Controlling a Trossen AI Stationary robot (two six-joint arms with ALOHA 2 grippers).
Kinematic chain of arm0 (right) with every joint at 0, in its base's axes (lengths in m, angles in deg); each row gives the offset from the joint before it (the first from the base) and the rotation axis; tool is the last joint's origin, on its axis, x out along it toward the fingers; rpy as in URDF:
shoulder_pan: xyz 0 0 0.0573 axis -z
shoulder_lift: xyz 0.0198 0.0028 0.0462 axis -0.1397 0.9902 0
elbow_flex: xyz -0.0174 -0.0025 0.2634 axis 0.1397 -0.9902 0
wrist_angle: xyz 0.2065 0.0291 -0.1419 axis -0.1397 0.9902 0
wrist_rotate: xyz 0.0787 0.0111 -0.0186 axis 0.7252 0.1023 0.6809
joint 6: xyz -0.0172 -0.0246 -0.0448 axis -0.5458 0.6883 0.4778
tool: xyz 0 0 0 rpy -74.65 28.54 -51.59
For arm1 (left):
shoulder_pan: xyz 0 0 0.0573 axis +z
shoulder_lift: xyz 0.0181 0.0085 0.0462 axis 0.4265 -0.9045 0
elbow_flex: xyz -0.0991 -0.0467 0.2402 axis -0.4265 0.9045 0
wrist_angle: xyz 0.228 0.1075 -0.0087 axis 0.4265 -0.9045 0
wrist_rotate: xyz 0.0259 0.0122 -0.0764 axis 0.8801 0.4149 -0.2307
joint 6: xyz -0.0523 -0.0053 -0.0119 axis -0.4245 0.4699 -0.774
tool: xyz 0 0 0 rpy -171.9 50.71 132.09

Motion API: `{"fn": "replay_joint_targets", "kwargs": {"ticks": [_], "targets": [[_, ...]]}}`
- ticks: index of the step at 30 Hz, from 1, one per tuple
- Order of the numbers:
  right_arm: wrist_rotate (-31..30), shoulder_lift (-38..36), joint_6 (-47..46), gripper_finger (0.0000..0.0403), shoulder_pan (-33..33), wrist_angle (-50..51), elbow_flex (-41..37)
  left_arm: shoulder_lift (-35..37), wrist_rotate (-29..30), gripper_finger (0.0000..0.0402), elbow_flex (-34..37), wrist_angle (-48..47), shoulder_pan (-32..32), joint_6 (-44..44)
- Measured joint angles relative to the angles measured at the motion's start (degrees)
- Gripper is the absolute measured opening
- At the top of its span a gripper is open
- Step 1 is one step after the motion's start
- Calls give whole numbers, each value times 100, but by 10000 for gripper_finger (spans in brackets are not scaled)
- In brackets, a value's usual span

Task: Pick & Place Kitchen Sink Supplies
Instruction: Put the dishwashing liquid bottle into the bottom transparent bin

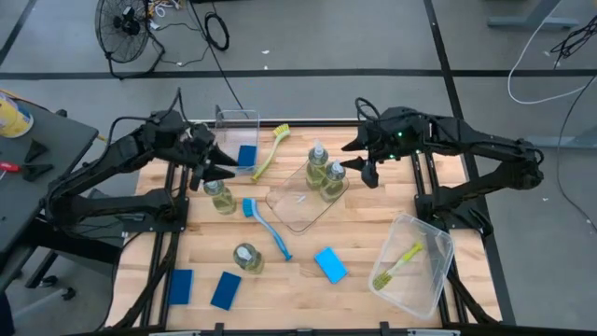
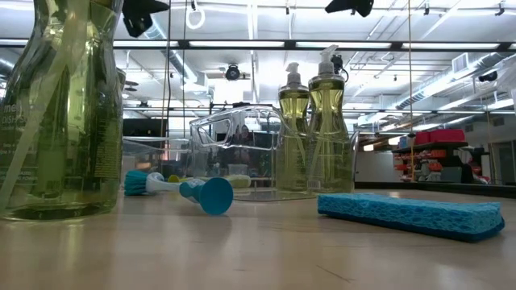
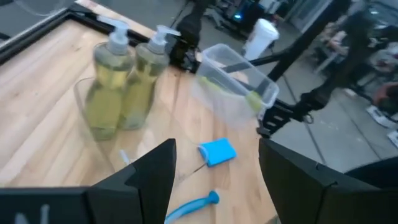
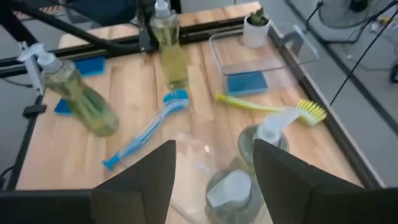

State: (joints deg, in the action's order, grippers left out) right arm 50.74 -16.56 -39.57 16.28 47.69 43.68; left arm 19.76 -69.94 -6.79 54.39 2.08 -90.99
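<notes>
In the high view my left gripper (image 1: pixel 222 169) hangs open over a standing bottle (image 1: pixel 221 197). My right gripper (image 1: pixel 360 159) is open beside two bottles (image 1: pixel 325 171) that stand on the clear tray (image 1: pixel 300 207). A fourth bottle (image 1: pixel 248 257) stands nearer the front. The blue brush (image 1: pixel 267 228) lies flat. One yellow-green brush (image 1: pixel 270 149) lies beside the far bin (image 1: pixel 227 119), which holds a blue sponge (image 1: pixel 246 155). Another brush (image 1: pixel 397 264) lies in the right bin (image 1: pixel 422 280). More sponges (image 1: pixel 330 264) (image 1: pixel 225 289) (image 1: pixel 180 286) lie on the table.
The black frame rails (image 1: pixel 177 201) (image 1: pixel 424 187) run along both sides of the wooden table (image 1: pixel 298 299). Bare wood lies between the sponges at the near edge. In the low view the near bottle (image 2: pixel 56 105) and a sponge (image 2: pixel 411 211) stand close to the front.
</notes>
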Motion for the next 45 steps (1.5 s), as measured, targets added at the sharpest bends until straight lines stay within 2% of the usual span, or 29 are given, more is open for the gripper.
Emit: {"fn": "replay_joint_targets", "kwargs": {"ticks": [3, 9, 15, 23, 30, 35, 40, 45], "targets": [[-101, 29, 7, 214, -45, -95, 0, 52, 298, 231, -385, -557, 1, 228], [-104, 41, 48, 214, -47, -113, 0, -41, 927, 231, -1200, -2446, 1, 1083], [-104, 44, 17, 214, -47, -111, 0, -76, 1131, 231, -1246, -3636, -58, 1183], [-108, 44, 41, 214, -45, -112, 0, -541, 1348, 231, -1244, -3857, -448, 1407], [-121, 44, 215, 214, -43, -111, -1, -905, 1992, 231, -1274, -3955, -742, 1578], [-119, 44, 327, 214, -43, -104, 0, -961, 2026, 231, -1284, -3874, -826, 1431], [-101, 43, 348, 214, -43, -88, 0, -1001, 2282, 231, -1702, -3876, -863, 1233], [-91, 41, 345, 214, -43, -54, 0, -993, 2292, 231, -2088, -3853, -860, 1188]]}}
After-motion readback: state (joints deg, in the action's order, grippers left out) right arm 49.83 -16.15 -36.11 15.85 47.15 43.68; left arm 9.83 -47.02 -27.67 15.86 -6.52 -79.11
